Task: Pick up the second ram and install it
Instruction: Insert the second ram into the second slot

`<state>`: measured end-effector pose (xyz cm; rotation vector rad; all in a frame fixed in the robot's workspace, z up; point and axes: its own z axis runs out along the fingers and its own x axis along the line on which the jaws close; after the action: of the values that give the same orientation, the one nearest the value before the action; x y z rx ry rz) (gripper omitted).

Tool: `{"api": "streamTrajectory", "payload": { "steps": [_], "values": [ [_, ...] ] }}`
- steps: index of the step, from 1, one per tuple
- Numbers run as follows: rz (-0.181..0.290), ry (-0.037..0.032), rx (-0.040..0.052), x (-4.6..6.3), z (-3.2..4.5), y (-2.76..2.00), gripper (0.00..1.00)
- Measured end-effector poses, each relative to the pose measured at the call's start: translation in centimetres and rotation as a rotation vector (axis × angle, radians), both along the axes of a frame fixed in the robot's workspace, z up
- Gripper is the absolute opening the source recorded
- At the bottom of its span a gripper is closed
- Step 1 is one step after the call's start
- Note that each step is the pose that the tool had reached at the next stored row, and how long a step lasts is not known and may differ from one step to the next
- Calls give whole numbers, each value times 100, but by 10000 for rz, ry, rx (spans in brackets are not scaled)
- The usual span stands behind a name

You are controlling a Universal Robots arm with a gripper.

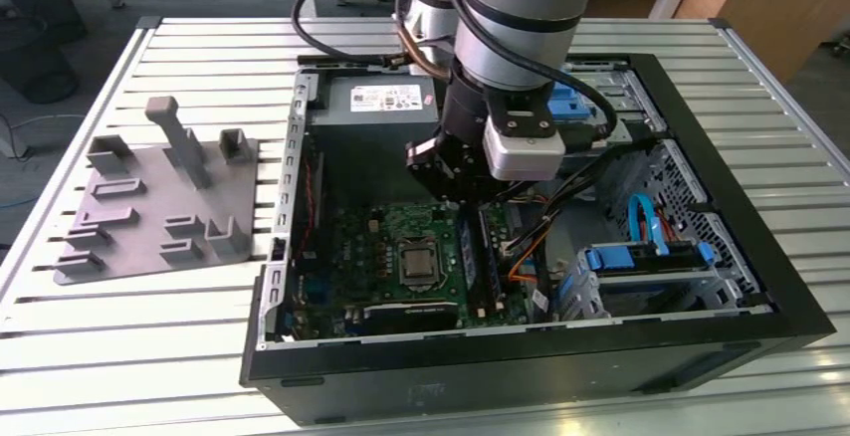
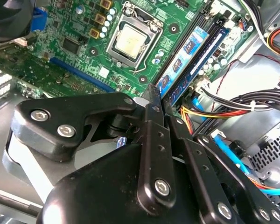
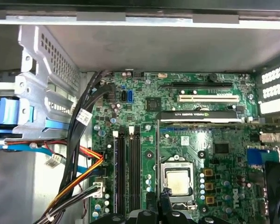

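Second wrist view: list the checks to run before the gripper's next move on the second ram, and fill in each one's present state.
1. Second ram stands along the slots on the motherboard: ok.
2. Ram pressed fully home: cannot tell.
3. Gripper at the stick's near end, fingers shut: ok.
4. Fingers touching the stick: cannot tell.
5. Coloured cables lie beside the slots' end, not across the stick: ok.
6. In the exterior view the arm reaches into the open case, over the motherboard: ok.
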<state>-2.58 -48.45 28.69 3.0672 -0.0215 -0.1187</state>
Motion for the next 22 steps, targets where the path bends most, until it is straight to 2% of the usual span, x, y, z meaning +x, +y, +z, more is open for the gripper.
{"api": "streamTrajectory", "payload": {
  "steps": [22],
  "values": [
    [1268,0,2,0,-11,0,14]
  ]
}}
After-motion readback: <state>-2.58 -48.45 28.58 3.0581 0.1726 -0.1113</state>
